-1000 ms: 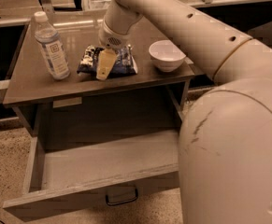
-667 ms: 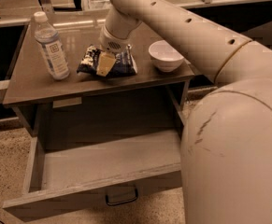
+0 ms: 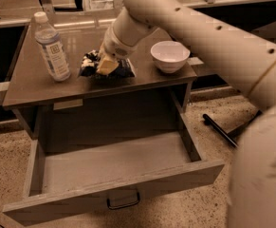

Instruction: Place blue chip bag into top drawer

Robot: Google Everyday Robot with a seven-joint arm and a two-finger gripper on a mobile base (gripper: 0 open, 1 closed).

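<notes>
The blue chip bag (image 3: 123, 69) lies crinkled on the table top, between the water bottle and the bowl. My gripper (image 3: 106, 65) is down on the middle of the bag and covers much of it, with my arm reaching in from the upper right. The top drawer (image 3: 114, 163) is pulled out below the table top. Its grey floor is bare, and a dark handle (image 3: 123, 201) sits on its front.
A clear water bottle (image 3: 52, 49) stands upright to the left of the bag. A white bowl (image 3: 170, 56) sits to its right near the table's right edge. A dark rod (image 3: 220, 129) lies on the speckled floor to the right. My arm's large body fills the right side.
My arm's upper links have shifted slightly to the right. The gripper has stayed down on the bag. The bottle, bowl and drawer have not moved.
</notes>
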